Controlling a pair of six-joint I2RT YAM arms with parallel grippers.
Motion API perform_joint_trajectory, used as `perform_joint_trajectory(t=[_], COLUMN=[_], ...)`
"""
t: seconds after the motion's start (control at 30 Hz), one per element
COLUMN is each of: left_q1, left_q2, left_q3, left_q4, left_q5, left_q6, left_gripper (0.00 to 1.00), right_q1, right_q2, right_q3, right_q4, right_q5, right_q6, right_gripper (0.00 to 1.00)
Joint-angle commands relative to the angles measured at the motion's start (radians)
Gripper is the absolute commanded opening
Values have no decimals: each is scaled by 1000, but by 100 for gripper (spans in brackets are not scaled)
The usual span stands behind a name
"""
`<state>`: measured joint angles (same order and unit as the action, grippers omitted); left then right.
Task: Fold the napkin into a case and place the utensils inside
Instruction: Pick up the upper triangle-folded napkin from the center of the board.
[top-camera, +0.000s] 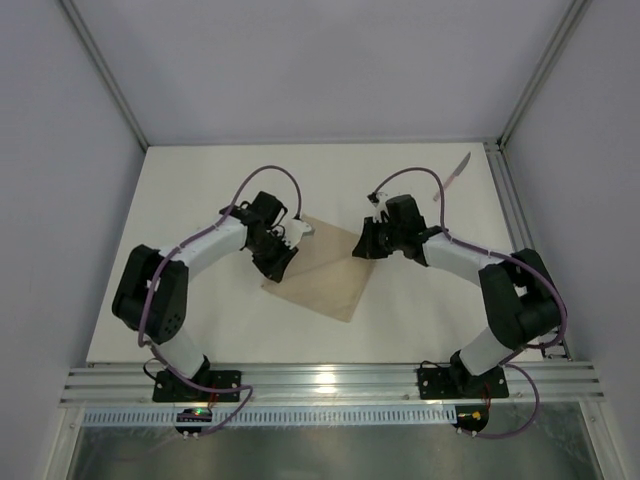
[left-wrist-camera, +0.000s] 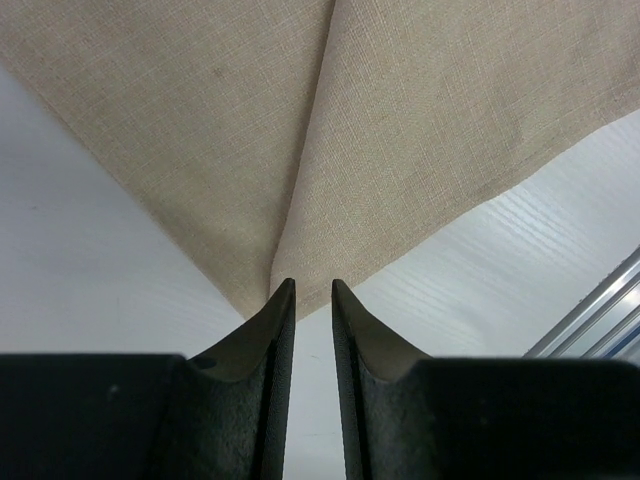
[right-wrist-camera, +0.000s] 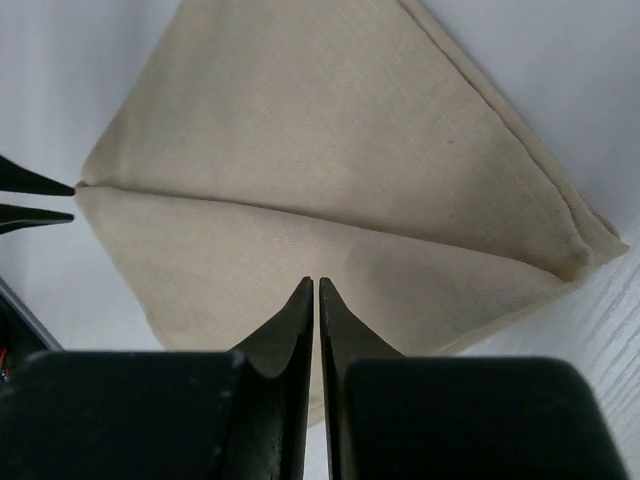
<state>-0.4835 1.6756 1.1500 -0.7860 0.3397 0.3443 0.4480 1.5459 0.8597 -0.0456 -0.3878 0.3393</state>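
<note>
Napkin (right-wrist-camera: 320, 190) below nearly closed left gripper (left-wrist-camera: 313, 290) and right gripper (right-wrist-camera: 316, 288)

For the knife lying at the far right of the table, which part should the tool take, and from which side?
Probably the pinkish handle of the knife, taken from above with the fingers across its narrow width. It lies flat and alone near the table's far right edge, slanted, so the tool must turn to match that slant.

beige napkin (top-camera: 325, 270) creased, knife (top-camera: 455, 172) far-right
</note>
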Motion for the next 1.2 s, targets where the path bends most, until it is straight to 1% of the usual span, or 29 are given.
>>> perform_joint_trajectory(t=[0.0,0.23,0.43,0.6,0.7,0.73,0.8,0.83,0.93,0.97,1.07,1.17], left_q1=[-3,-3,-3,-1,-1,-1,0,0,0,0,-1,-1], left_q2=[12,93,131,128,112,89,58,40,-26,-49,-73,-91], left_q3=[-30,-44,-41,-30,-26,-21,-1,8,43,51,88,82], left_q4=[10,44,62,60,41,33,10,5,-13,-24,-67,-93], left_q5=[-24,-62,-103,-102,-79,-68,-41,-38,-25,-21,-2,-5], left_q6=[10,5,19,21,35,42,56,58,64,70,96,102], left_gripper=[22,22,21,21,22,23,27,29,35,41,47,50], right_q1=[-20,-101,-184,-198,-196,-195,-196,-196,-195,-196,-195,-193], right_q2=[54,155,200,198,165,151,100,82,-4,-27,-104,-176], right_q3=[27,13,-31,-36,-47,-42,-25,-4,28,32,33,3], right_q4=[38,81,119,110,107,95,57,52,-40,-59,-137,-192], right_q5=[-25,47,49,26,24,26,14,9,1,4,18,10], right_q6=[21,46,93,83,76,66,47,21,-20,-26,-42,-46], right_gripper=[8,4,4,4,4,4,5,7,14,22,35,41])
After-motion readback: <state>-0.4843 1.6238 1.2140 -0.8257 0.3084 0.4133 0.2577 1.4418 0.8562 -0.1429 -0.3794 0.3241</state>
